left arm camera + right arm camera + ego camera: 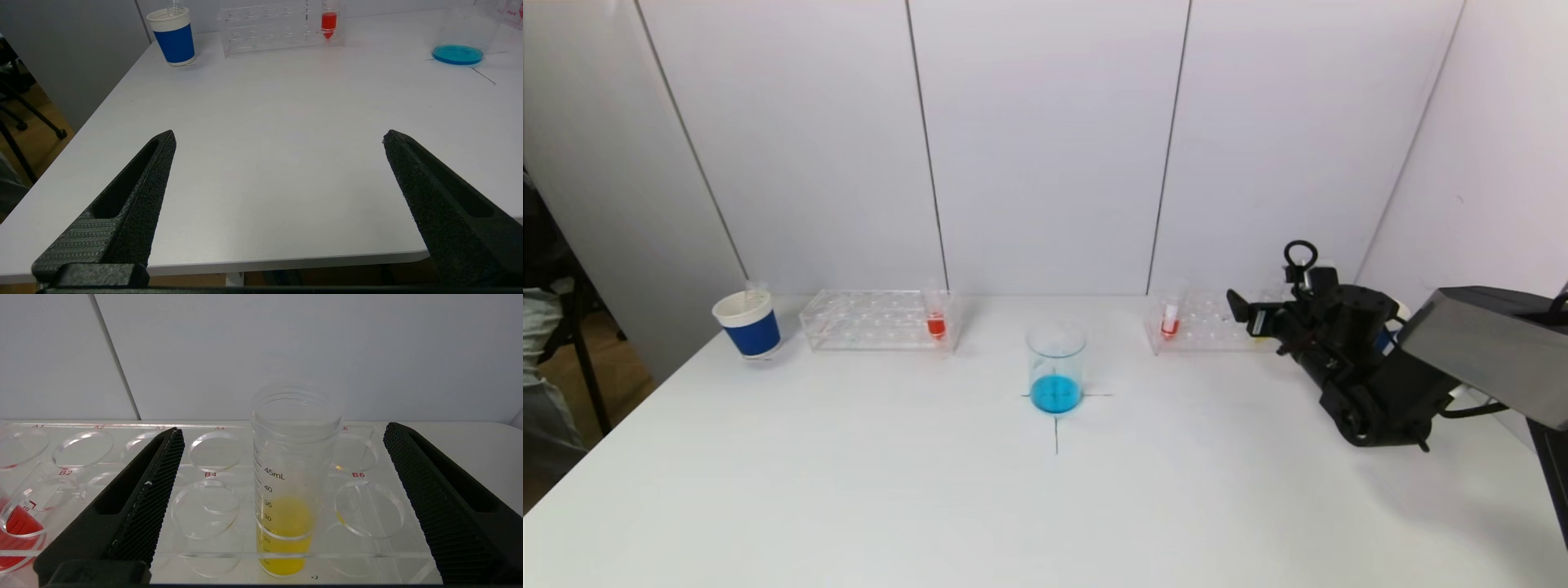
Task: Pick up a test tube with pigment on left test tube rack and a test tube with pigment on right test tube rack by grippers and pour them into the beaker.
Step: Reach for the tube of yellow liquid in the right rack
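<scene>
the step in hand looks like the right-side pick. the right claw (282, 498) sits wide at the right rack (1205, 327), to the right of the beaker (1056, 367), its prongs either side of a yellow tube (292, 490) standing upright in a near-row hole, not touching it. next it should close on the tube and lift straight up. a red tube (1170, 318) stands at the rack's beaker end. the left claw (278, 143), also wide, hovers over bare bench (286, 122), well apart from the left rack (282, 28) and its red tube (329, 22).
</scene>
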Motion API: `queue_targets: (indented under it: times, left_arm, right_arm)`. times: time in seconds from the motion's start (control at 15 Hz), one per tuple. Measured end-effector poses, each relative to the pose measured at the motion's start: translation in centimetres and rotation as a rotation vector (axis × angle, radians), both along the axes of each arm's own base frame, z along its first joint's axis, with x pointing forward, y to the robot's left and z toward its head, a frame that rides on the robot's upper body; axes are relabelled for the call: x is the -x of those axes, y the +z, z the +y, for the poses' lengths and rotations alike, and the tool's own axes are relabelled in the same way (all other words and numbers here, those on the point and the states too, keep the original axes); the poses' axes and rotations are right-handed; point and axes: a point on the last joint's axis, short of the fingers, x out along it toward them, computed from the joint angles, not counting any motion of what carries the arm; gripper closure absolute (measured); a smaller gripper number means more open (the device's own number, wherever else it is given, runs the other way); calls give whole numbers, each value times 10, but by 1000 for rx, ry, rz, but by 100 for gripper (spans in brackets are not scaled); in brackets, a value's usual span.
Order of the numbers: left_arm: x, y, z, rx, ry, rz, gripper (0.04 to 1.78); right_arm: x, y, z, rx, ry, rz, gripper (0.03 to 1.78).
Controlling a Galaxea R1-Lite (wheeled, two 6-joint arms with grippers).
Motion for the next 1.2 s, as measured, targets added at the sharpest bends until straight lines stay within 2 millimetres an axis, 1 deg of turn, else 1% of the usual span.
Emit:
queue_targets:
  times: [0.93, 1.07, 1.2]
  left_arm:
    - [0, 0, 0, 0, 0, 0, 5]
    - [0, 0, 0, 0, 0, 0, 5]
    - [0, 0, 0, 0, 0, 0, 5]
  right_arm:
    - [-1, -2, -1, 0, -3, 0, 4]
    - [-1, -3, -1, 3, -2, 6, 13]
    - [-1, -3, 0, 3, -2, 7, 32]
